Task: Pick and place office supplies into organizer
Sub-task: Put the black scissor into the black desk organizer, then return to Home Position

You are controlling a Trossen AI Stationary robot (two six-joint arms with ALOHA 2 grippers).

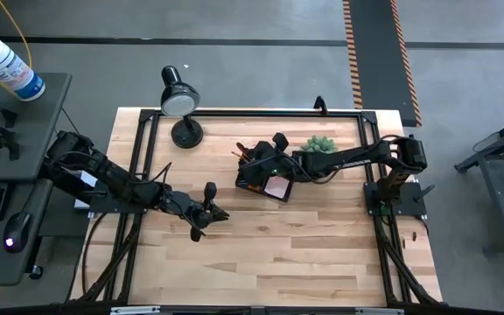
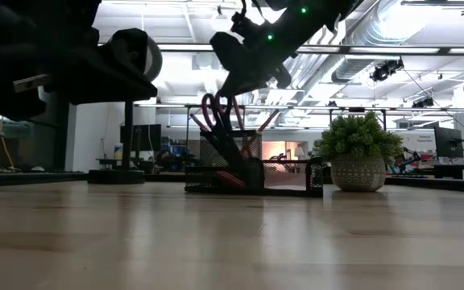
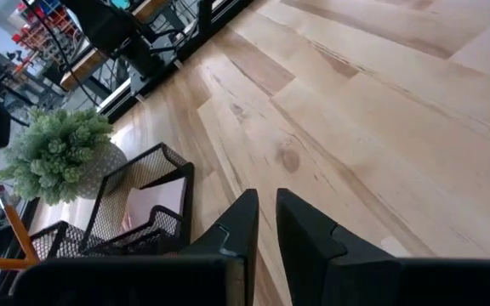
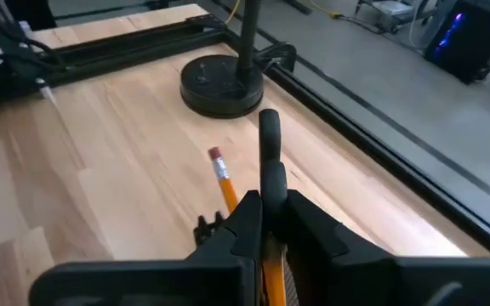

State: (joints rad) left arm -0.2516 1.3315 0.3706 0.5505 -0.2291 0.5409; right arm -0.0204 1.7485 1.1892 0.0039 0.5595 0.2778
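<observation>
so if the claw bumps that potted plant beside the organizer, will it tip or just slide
Probably slide rather than tip: the potted plant sits in a squat, wide-bottomed pot flat on the table. It looks fairly light for its size, so a nudge may move it easily. It stands close beside the organizer, which might stop it on that side.

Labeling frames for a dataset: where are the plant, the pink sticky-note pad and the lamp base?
plant (image 2: 358,137): low view, on its green leaves.
pink sticky-note pad (image 3: 154,201): left wrist view, on its top sheet.
lamp base (image 4: 220,84): right wrist view, on the round foot.
</observation>
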